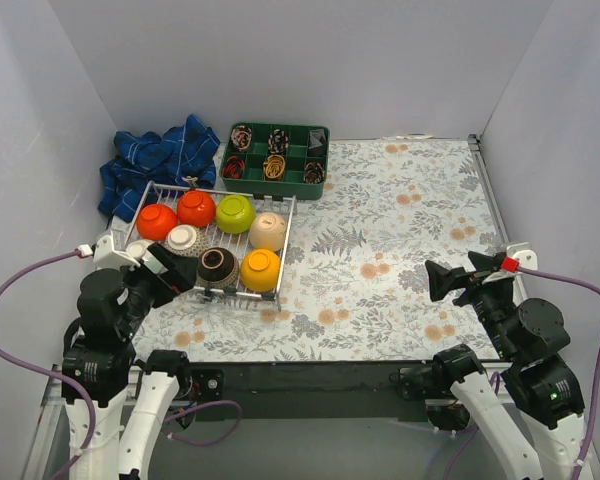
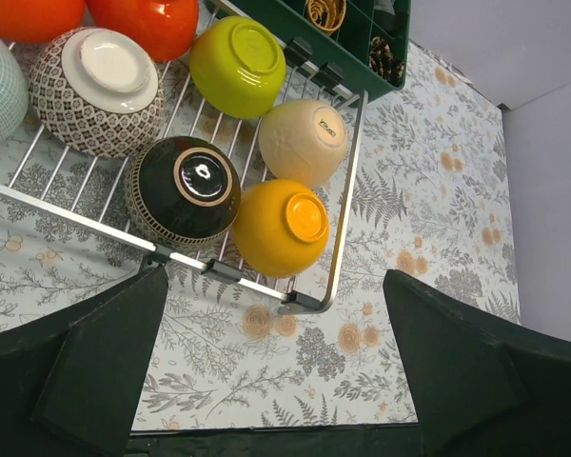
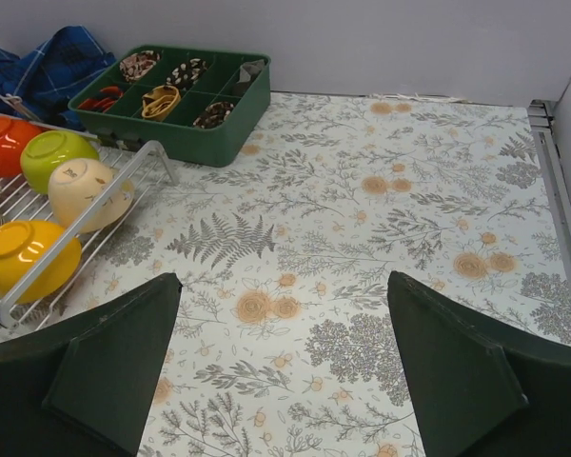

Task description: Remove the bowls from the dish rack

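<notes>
The white wire dish rack (image 1: 230,191) stands at the left of the table and holds several upturned bowls: orange-red (image 1: 157,221), red (image 1: 196,208), lime green (image 1: 235,213), beige (image 1: 268,231), a patterned white-bottomed one (image 1: 182,238), dark brown (image 1: 217,265) and yellow-orange (image 1: 260,269). My left gripper (image 1: 185,277) is open and empty, high above the table, short of the rack and its bowls. My right gripper (image 1: 442,281) is open and empty over the bare cloth at the right, far from the rack (image 3: 86,218).
A green compartment tray (image 1: 277,127) with small items stands behind the rack. A crumpled blue cloth (image 1: 155,165) lies at the back left. Grey walls enclose the table on three sides. The floral tablecloth (image 1: 400,230) stretches to the right of the rack.
</notes>
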`<control>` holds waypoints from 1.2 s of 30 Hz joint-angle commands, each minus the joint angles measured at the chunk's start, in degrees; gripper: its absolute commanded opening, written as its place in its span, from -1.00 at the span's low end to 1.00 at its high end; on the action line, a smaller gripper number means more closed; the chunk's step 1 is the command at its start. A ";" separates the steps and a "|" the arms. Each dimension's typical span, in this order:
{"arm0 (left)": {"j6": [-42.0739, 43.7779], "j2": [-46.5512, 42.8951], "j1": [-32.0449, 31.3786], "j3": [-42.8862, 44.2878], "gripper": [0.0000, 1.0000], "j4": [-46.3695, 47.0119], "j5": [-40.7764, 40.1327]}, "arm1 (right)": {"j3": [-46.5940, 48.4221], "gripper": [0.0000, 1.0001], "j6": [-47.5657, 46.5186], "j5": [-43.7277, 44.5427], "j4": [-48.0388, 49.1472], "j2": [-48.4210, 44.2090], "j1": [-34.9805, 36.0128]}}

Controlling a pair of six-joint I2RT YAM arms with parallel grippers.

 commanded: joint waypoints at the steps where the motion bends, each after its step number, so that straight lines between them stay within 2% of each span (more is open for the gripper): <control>1: -0.63 2.43 -0.19 2.41 0.97 -2.43 -1.92 | 2.10 0.97 0.57 -2.59 0.78 1.93 -0.11; 11: -0.98 11.66 -0.19 5.49 0.96 -3.93 -7.82 | -0.10 0.97 3.47 -9.61 0.78 6.14 -0.11; 16: -0.73 20.44 -0.19 5.58 0.97 -2.18 -5.01 | -0.36 0.97 3.64 -17.26 0.43 10.36 -0.11; 21: 2.00 28.97 -0.19 7.16 0.96 0.19 -7.20 | -1.50 0.97 3.91 -21.22 -0.98 11.69 0.33; 29: 4.38 41.88 -0.19 10.59 0.97 5.03 -13.00 | -0.37 0.97 2.50 -20.35 -4.14 16.16 0.51; 36: 4.81 45.42 -0.37 9.37 0.96 5.91 -11.33 | 0.08 0.97 2.15 -23.16 -4.67 20.91 0.51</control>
